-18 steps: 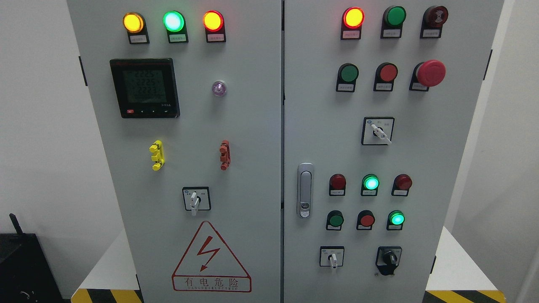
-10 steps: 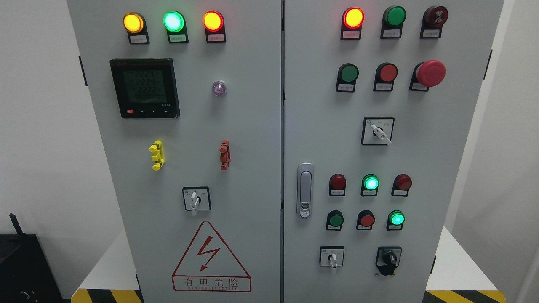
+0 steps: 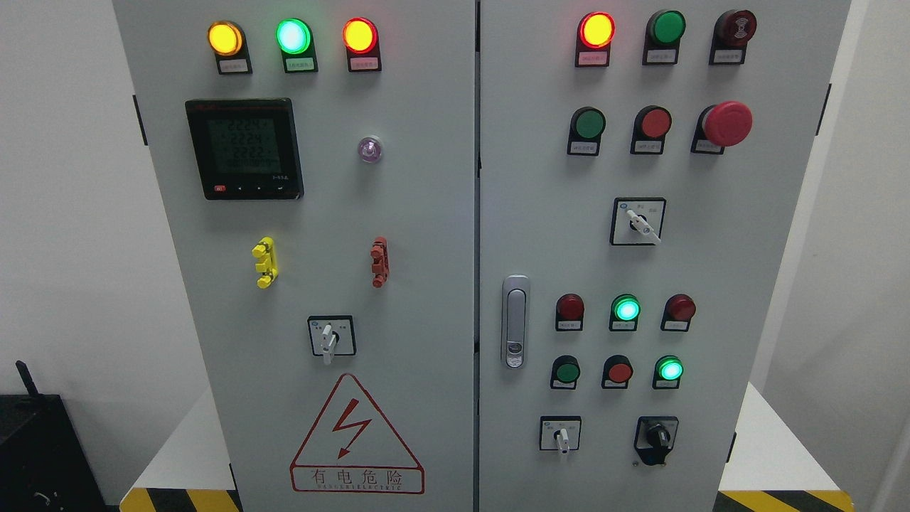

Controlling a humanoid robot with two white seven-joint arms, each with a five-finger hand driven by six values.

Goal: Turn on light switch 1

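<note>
Since neither hand shows, whether fingers are spread or curled cannot be told; the reach has not begun. Which button on the cabinet [image 3: 426,213] is switch 1 is unreadable; next, identify it, then press.

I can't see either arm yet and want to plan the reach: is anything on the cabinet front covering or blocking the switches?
Nothing visible does. Neither hand is in view, and the cabinet front is bare of obstructions: the rotary switches stand uncovered. The labels are too small to tell which is light switch 1.
</note>
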